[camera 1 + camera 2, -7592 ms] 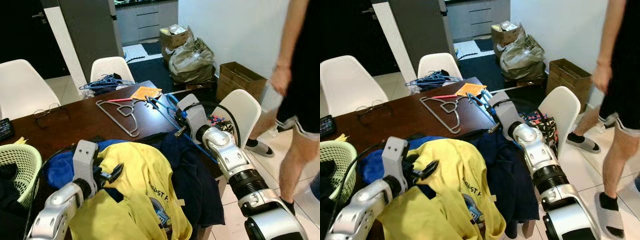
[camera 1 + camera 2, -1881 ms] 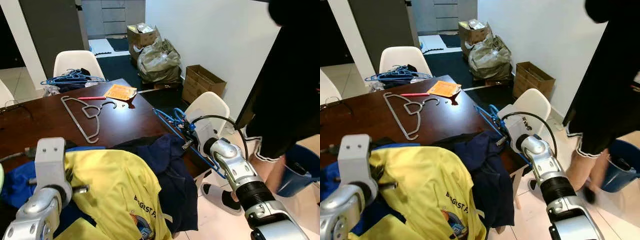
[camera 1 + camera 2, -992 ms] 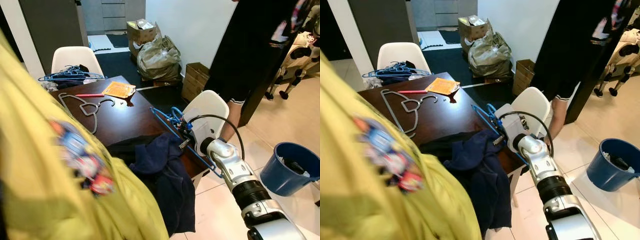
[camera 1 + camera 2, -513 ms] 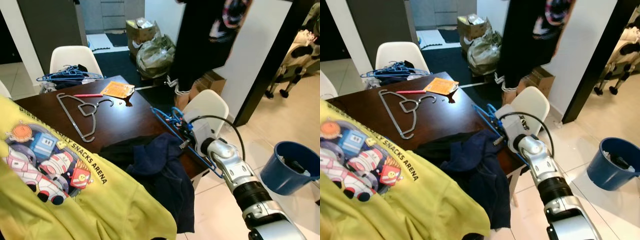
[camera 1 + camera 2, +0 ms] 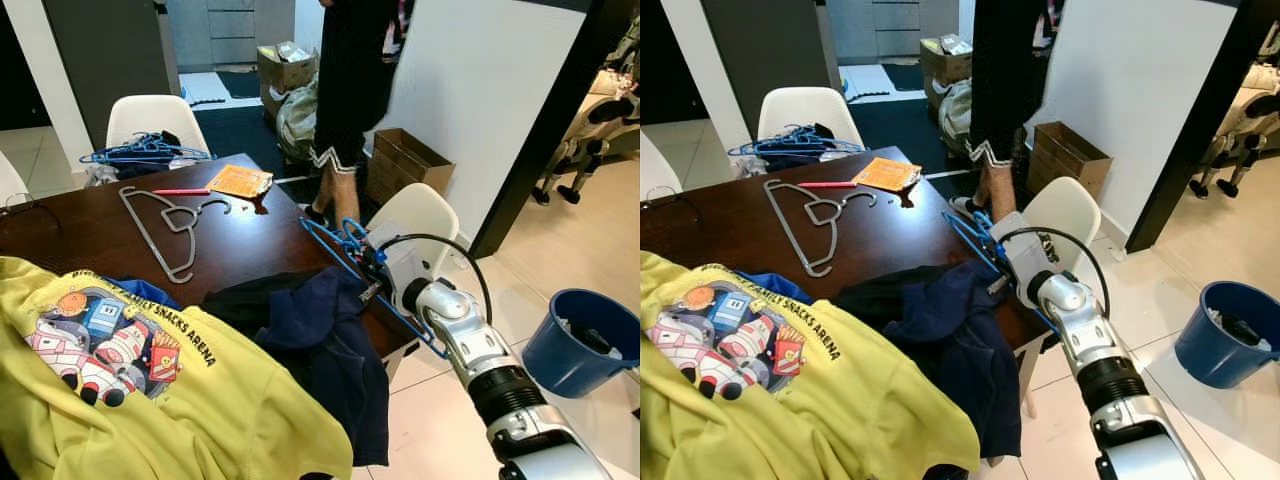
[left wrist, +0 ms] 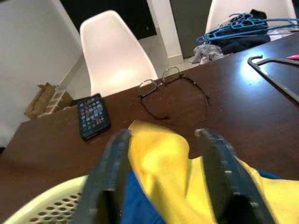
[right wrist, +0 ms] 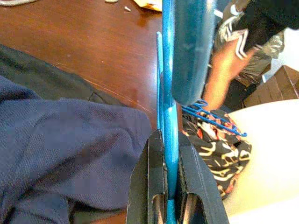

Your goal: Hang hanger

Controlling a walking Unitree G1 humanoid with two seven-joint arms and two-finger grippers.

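At the table's (image 5: 90, 235) right edge, the right gripper (image 7: 170, 184) is pinching a blue hanger (image 7: 167, 100) tight between its fingers, above a navy garment (image 5: 330, 340). Over a yellow shirt (image 6: 163, 163), the left gripper (image 6: 163, 140) is hovering, jaws spread wide, holding nothing

Even, bright indoor light fills the head views, with soft glare on the dark counter (image 5: 250, 240) and sharp detail. In the wrist views the near black fingers (image 6: 107, 177) are blurred, and a person's legs (image 7: 224, 60) are smeared.
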